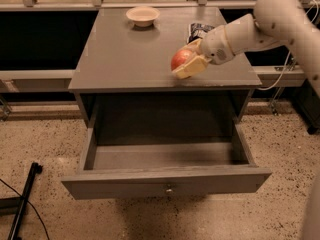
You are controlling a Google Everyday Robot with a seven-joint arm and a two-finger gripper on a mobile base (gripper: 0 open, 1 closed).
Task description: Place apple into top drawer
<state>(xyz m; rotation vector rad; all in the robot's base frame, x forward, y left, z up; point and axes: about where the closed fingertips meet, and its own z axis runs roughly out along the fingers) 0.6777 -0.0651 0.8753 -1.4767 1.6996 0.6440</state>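
The red-orange apple [180, 58] sits between the cream fingers [192, 68] of my gripper [186, 61], low over the right front part of the grey tabletop [125, 54]. The gripper is shut on the apple; whether the apple touches the top I cannot tell. The white arm [260, 26] reaches in from the upper right. The top drawer [165, 181] is pulled fully open below the tabletop, its inside bare, with a small metal knob [169, 189] at the centre of its front panel.
A cream shallow bowl [143, 15] stands at the back of the tabletop. A dark packet [197, 30] lies behind the gripper. A black stand leg [22, 204] lies on the speckled floor at lower left. Dark shelving runs behind the table.
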